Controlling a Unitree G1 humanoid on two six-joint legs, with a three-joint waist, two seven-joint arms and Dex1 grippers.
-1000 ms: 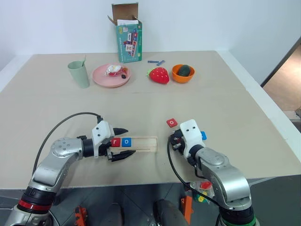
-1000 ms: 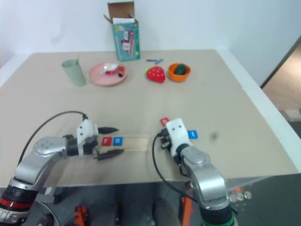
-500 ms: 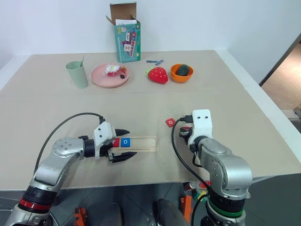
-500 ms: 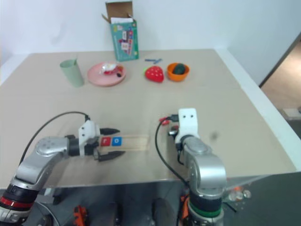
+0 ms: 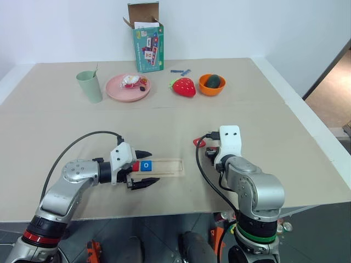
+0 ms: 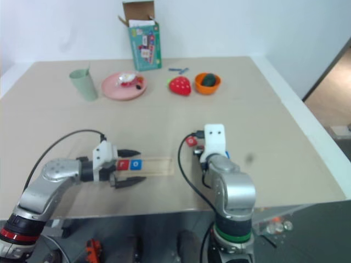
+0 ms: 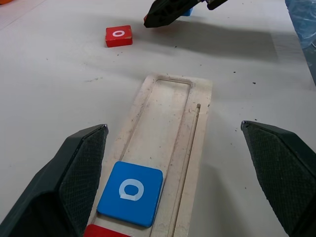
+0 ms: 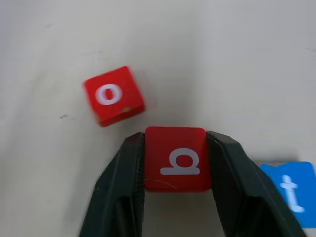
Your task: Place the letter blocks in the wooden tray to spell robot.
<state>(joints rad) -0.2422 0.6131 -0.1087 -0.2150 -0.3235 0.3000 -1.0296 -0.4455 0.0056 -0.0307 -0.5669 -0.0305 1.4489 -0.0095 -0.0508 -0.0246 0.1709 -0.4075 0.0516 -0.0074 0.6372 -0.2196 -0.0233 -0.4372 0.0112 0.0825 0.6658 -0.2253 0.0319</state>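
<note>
The wooden tray (image 5: 167,166) lies near the table's front edge, with a red letter block (image 5: 135,166) and a blue "o" block (image 7: 131,192) at its left end. My left gripper (image 5: 153,166) is open, one finger on each side of that end of the tray. To the right, my right gripper (image 8: 176,143) is shut on a red "b" block (image 8: 176,160). A red "o" block (image 8: 113,95) lies on the table just beyond it. A blue "t" block (image 8: 289,190) lies beside one of its fingers (image 8: 237,187).
Along the back of the table stand a green cup (image 5: 90,86), a pink plate (image 5: 129,87), a red strawberry toy (image 5: 185,87), an orange bowl (image 5: 213,85) and an open cardboard box (image 5: 148,44). The table's front edge runs just below both arms.
My right hand has moved forward and up a little and its wrist has turned. The left arm and the tray have stayed put.
</note>
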